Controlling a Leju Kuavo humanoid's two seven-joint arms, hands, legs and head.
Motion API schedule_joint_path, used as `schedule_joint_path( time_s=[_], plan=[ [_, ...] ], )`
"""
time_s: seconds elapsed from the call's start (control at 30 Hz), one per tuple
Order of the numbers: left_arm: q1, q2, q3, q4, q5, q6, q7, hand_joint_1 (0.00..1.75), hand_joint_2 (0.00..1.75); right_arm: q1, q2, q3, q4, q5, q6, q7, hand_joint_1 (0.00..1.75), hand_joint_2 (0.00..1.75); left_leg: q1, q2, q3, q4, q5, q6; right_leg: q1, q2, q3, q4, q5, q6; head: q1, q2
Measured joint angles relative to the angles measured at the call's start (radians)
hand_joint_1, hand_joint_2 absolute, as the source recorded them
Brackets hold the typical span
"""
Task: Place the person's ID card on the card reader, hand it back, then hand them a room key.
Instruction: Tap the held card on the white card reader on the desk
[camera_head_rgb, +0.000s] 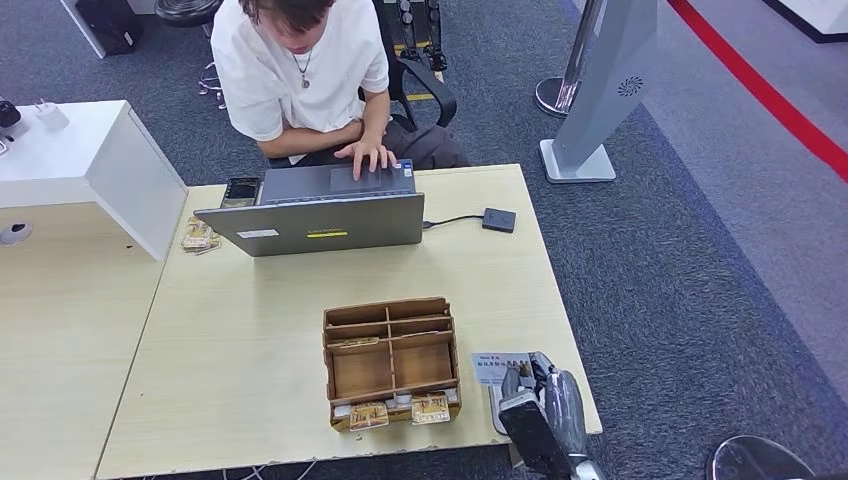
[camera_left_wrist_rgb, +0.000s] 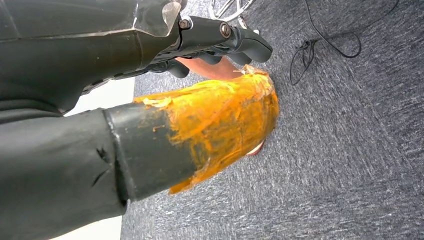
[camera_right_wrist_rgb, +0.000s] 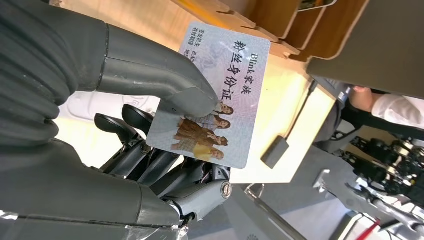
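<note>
My right hand (camera_head_rgb: 545, 402) hovers over the table's front right corner and pinches the ID card (camera_head_rgb: 497, 368). In the right wrist view the thumb (camera_right_wrist_rgb: 165, 82) presses on the card (camera_right_wrist_rgb: 220, 90), a pale card with printed characters and a photo of figures, with the fingers beneath it. A small black square on a cable lies at the table's far right beside the laptop (camera_head_rgb: 320, 220); it also appears as a dark block (camera_right_wrist_rgb: 275, 151). Room key cards (camera_head_rgb: 400, 410) sit in the front slots of a wooden organizer (camera_head_rgb: 390, 304). My left hand (camera_left_wrist_rgb: 190, 115) hangs over carpet, holding nothing.
A person (camera_head_rgb: 300, 70) sits behind the table with a hand on the laptop keyboard. A white counter (camera_head_rgb: 90, 160) stands at the left, and a grey sign stand (camera_head_rgb: 600, 90) at the far right. Bare wood table (camera_head_rgb: 250, 330) lies left of the organizer.
</note>
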Motion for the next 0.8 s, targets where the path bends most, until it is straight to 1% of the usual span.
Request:
schedule_joint_path(
  time_s=[0.37,0.8],
  plan=[
    [0.0,0.0,0.007,0.0,0.0,0.005,0.0,0.0,0.0,-0.002,-0.001,-0.058,0.058,-0.039,0.074,-0.001,1.75,1.75,0.0,0.0,0.0,0.0,0.0,0.0,0.0,0.0,0.0,0.0,0.0,0.0,0.0,0.0],
    [0.0,0.0,0.016,0.0,-0.001,0.007,-0.002,0.0,0.0,-0.009,0.0,-0.123,0.121,-0.066,0.086,-0.015,1.75,1.75,0.0,0.0,0.0,0.0,0.0,0.0,0.0,0.0,0.0,0.0,0.0,0.0,0.0,0.0]
  ],
)
